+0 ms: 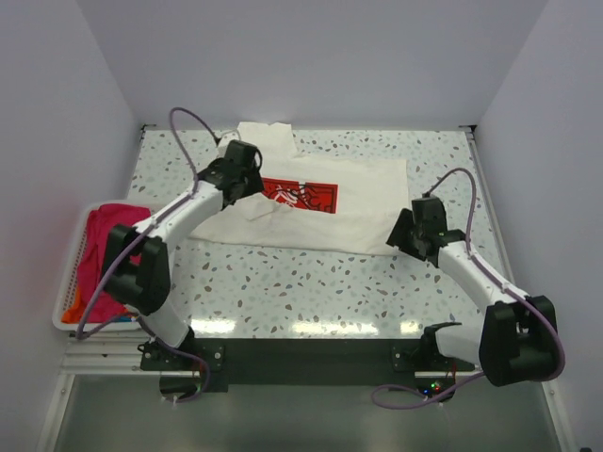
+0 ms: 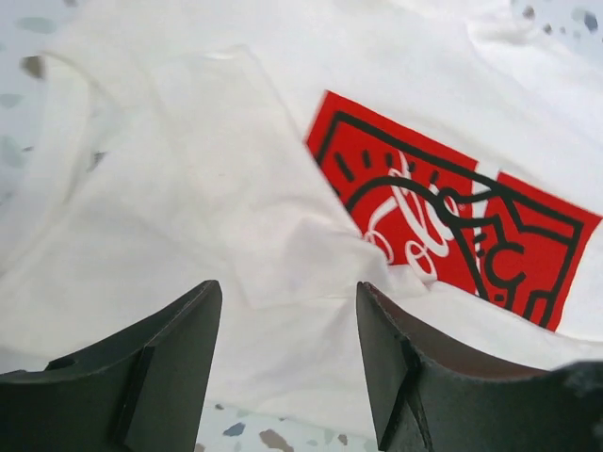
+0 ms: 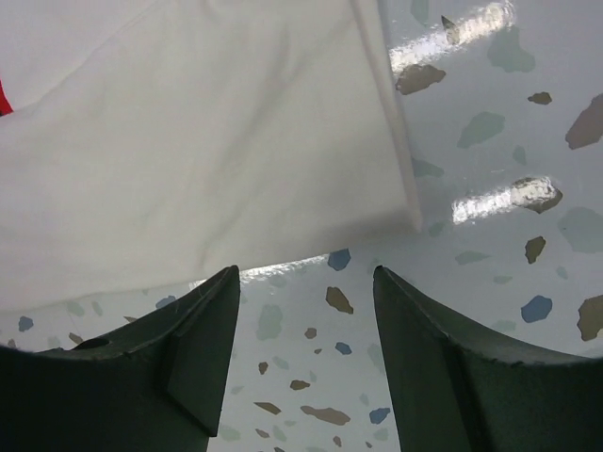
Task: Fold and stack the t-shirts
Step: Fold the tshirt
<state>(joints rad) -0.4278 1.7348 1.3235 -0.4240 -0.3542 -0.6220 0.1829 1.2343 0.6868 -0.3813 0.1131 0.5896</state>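
- White t-shirt (image 1: 367, 207) lies flat towards the worktop's (image 1: 283, 282) 12 o'clock.
- Left gripper (image 2: 287, 292) hovers over its red print, jaws apart.
- Right gripper (image 3: 306, 278) sits beside its 4 o'clock corner, jaws apart.

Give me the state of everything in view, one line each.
white t-shirt: spread on the table, a flap folded over the edge of its red print.
magenta t-shirt: crumpled in the basket.
orange cloth: in the basket, only a sliver shows.
basket: upright, holding cloth.
left gripper: open, empty, over the white t-shirt.
right gripper: open, empty, at the shirt's corner.
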